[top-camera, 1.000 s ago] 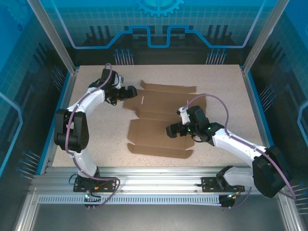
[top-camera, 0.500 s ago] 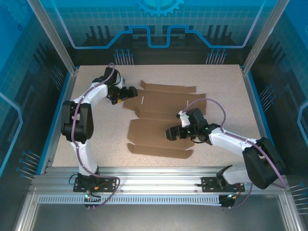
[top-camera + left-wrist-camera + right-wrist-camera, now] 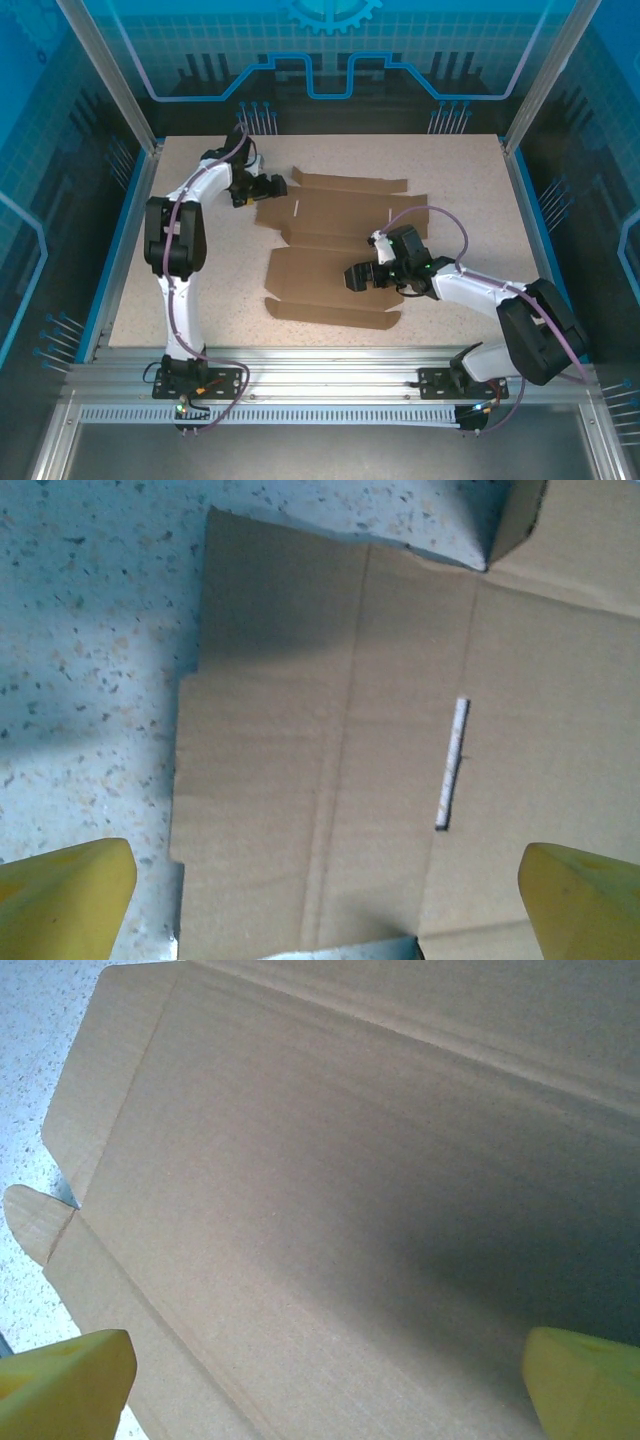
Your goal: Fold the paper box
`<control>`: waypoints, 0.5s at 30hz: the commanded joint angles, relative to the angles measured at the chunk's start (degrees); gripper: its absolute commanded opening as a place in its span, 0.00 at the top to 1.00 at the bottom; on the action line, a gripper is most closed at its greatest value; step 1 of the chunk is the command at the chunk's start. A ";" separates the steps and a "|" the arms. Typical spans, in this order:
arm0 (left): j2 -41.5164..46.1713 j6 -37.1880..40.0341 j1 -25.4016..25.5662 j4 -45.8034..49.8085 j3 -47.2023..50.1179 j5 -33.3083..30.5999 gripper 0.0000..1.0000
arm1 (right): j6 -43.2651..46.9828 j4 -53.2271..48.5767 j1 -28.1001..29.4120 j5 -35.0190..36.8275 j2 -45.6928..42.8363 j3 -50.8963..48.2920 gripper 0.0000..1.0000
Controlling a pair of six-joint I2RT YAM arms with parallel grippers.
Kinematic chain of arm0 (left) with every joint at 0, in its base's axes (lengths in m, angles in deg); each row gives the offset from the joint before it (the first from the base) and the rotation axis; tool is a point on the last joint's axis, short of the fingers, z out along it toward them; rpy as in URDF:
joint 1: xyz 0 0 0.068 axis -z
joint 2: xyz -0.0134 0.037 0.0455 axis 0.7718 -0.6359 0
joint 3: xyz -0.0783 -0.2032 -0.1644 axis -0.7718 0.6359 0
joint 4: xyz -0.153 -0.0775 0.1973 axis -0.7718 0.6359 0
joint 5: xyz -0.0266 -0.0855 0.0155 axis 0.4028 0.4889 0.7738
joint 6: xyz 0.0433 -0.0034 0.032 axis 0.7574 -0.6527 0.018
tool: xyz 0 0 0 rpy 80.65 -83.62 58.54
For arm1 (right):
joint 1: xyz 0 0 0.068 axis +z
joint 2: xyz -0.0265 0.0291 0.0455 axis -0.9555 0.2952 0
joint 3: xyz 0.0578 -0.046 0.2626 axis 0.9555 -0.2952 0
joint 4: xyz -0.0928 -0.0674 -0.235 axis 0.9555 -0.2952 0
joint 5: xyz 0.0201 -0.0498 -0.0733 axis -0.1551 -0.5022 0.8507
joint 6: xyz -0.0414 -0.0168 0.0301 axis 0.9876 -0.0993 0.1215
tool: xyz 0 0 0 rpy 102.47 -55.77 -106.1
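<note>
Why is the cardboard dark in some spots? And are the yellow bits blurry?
Left wrist view: a soft shadow darkens the box top left; the yellow fingertips look blurry, probably too close. Right wrist view: a bigger shadow crosses the box's middle; fingertips blurry there too. Top view: light is even, sharp.

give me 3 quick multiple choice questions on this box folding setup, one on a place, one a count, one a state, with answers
1. Where is the left gripper? A over the far left part of the paper box; B over its near right corner; C down beside its own base.
2. In the left wrist view, how many narrow slots cut the cardboard? A one; B three; C five.
3. The right gripper is: A shut on a flap; B open over the box; C shut on a tab.

1 A, the top view puts it at the sheet's far left edge.
2 A, a single pale slit shows.
3 B, its yellow fingertips stand wide apart above flat cardboard.
</note>
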 commanded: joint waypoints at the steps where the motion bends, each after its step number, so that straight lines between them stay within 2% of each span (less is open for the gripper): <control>1: -2.87 1.81 -1.10 2.44 -3.50 0.05 0.02 | 0.82 0.49 -0.94 -0.81 1.34 0.64 0.00; 8: -7.53 2.91 -2.99 5.52 -8.31 6.79 0.05 | 1.48 -0.19 -1.52 -1.91 2.45 1.05 0.00; 15: -10.08 3.82 -3.42 7.68 -10.63 8.82 0.07 | -0.87 2.73 -3.51 -6.03 4.29 0.78 0.00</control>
